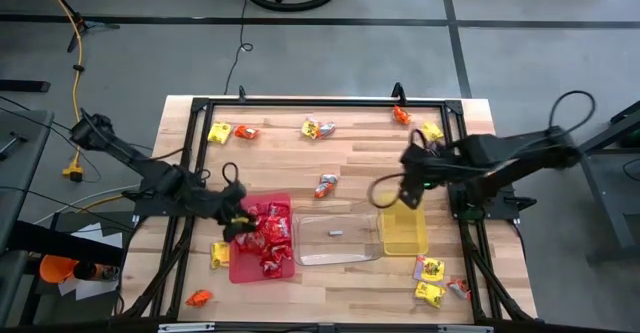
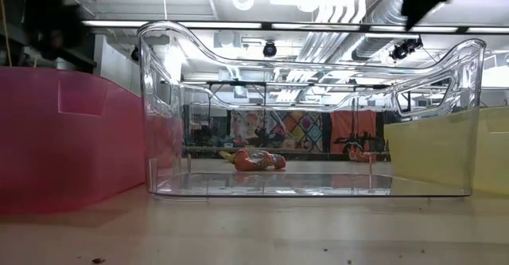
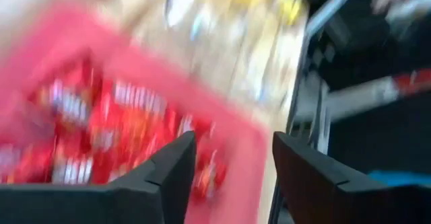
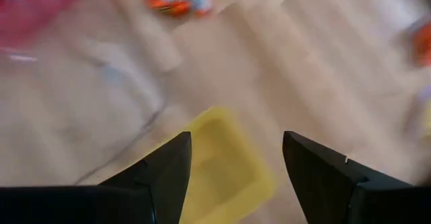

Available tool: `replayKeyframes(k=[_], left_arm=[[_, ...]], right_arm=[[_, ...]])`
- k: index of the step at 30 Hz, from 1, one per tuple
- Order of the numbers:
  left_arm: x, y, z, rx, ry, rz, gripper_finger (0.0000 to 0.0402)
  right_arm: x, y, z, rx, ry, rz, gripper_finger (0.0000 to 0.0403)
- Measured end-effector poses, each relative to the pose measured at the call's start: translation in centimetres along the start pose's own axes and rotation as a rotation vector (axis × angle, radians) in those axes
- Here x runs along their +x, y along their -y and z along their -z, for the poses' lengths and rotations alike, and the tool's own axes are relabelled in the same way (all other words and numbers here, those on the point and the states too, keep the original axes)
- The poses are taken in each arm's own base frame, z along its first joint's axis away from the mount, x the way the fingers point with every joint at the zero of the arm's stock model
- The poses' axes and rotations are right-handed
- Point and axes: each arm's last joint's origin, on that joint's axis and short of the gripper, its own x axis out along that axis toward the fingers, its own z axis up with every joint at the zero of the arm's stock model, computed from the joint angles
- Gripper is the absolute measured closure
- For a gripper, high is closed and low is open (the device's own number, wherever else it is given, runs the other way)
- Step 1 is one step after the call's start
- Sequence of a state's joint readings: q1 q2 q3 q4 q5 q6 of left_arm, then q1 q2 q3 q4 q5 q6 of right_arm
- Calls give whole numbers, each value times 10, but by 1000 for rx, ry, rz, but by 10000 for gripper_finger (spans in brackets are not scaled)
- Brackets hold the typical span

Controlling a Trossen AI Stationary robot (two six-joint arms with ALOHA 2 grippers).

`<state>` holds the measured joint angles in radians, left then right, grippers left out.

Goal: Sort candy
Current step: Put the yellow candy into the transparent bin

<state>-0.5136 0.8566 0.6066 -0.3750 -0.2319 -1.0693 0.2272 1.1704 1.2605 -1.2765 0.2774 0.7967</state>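
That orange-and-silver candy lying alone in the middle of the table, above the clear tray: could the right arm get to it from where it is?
Probably yes. The right tool hangs open over the yellow tray, and the candy lies on bare wood just beyond the tray, with nothing between them.
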Motion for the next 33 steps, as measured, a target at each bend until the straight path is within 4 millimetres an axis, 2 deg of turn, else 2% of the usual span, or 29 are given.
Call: replayKeyframes(k=[3, 7, 14, 18, 23, 28, 33], left_arm=[[-5, 9, -19, -15, 177, 9, 202], [-6, 12, -38, -59, 357, -14, 200], [4, 15, -47, -94, 429, -6, 200], [14, 14, -46, -85, 415, -31, 200], [24, 12, -45, -104, 450, -95, 200], [30, 11, -43, -71, 438, -121, 200], [31, 11, -43, -2, 435, -138, 199]], right_arm=[[3, 7, 25, 93, -39, -188, 174], [9, 6, 53, 124, -136, -405, 174], [32, -17, 92, 226, -433, -530, 174], [41, -41, 115, 297, -560, -510, 174], [54, -68, 146, 405, -681, -372, 174], [76, -82, 174, 478, -723, -153, 174], [101, -85, 185, 488, -633, 15, 174]])
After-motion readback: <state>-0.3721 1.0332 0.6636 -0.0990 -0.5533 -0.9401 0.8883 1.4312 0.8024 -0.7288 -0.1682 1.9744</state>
